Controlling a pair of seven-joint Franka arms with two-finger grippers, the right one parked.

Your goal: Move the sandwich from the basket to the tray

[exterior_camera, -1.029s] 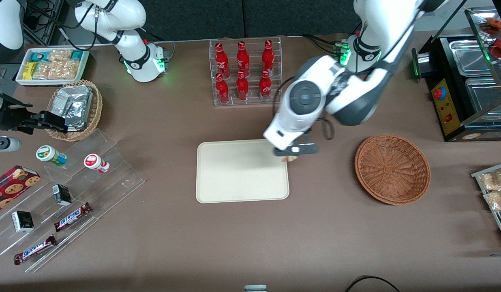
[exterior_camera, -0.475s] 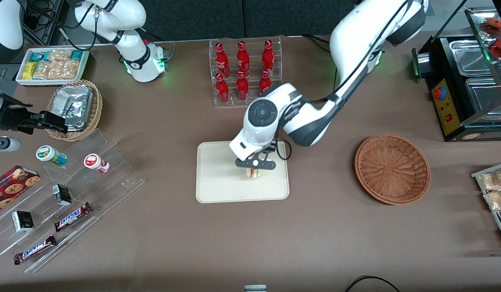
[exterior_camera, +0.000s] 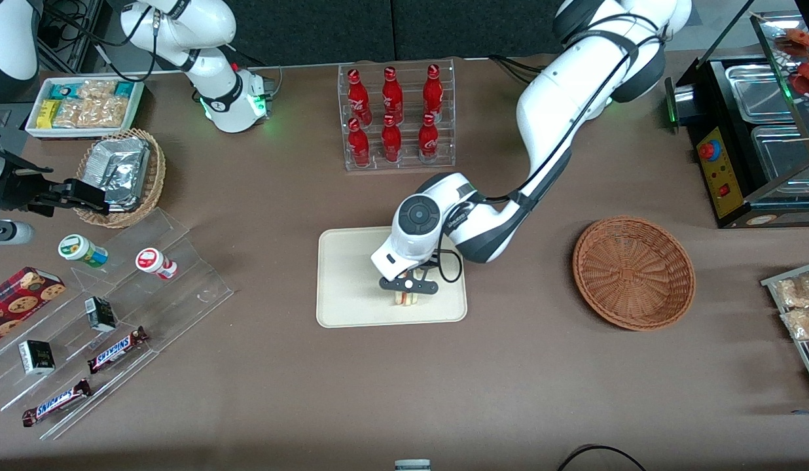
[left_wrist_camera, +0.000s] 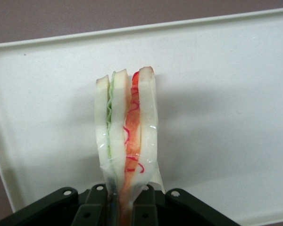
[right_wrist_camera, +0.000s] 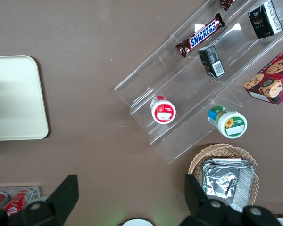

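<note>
- The sandwich (left_wrist_camera: pixel 127 136) was held upright over the tray (exterior_camera: pixel 352 288), cut edge showing red, orange and green layers between pale bread slices.
- It was pinched at its upper end by the left gripper (exterior_camera: pixel 408 292), whose fingers (left_wrist_camera: pixel 95 207) were closed tight against the wrapped bread.
- In the front view, the sandwich (exterior_camera: pixel 408 299) was seen just under the gripper, above the part of the tray nearer the camera.
- The basket (exterior_camera: pixel 633 272) lay well apart from the tray, toward the working arm's end of the table, with nothing seen in it.
- A rack of red bottles (exterior_camera: pixel 395 118) stood farther from the camera than the tray.
</note>
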